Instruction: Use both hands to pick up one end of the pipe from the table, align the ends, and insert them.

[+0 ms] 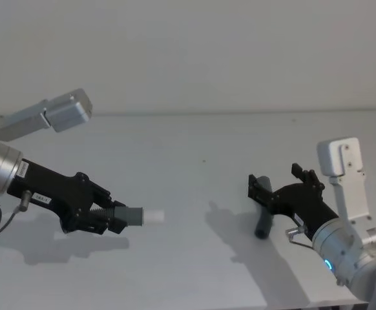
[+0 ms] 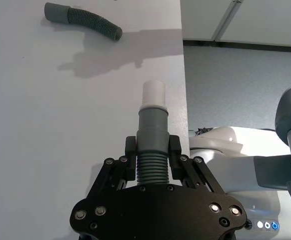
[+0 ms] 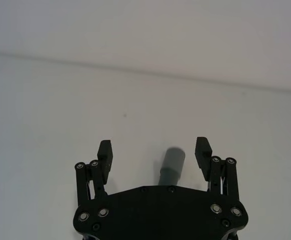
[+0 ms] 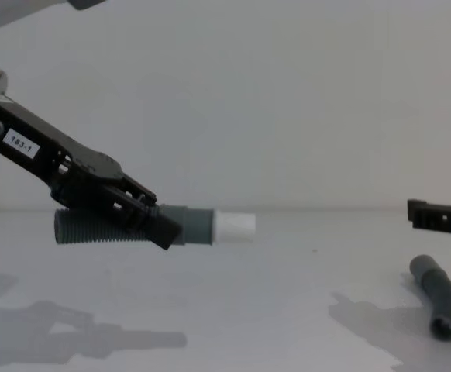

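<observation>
Left hand (image 1: 110,216) at left, raised off white matte flat surface (image 1: 188,148), clamped on ribbed section of dark grey ribbed flexible hose piece (image 4: 86,226). Smooth grey cuff (image 4: 191,225) and narrow white tube tip (image 4: 234,225) stick out past fingers, pointing right. Right hand (image 1: 282,182) at right, fingers spread wide, gripping nothing. Second dark grey ribbed hose piece (image 4: 438,298) lies on surface below right hand, well apart from white tip.
</observation>
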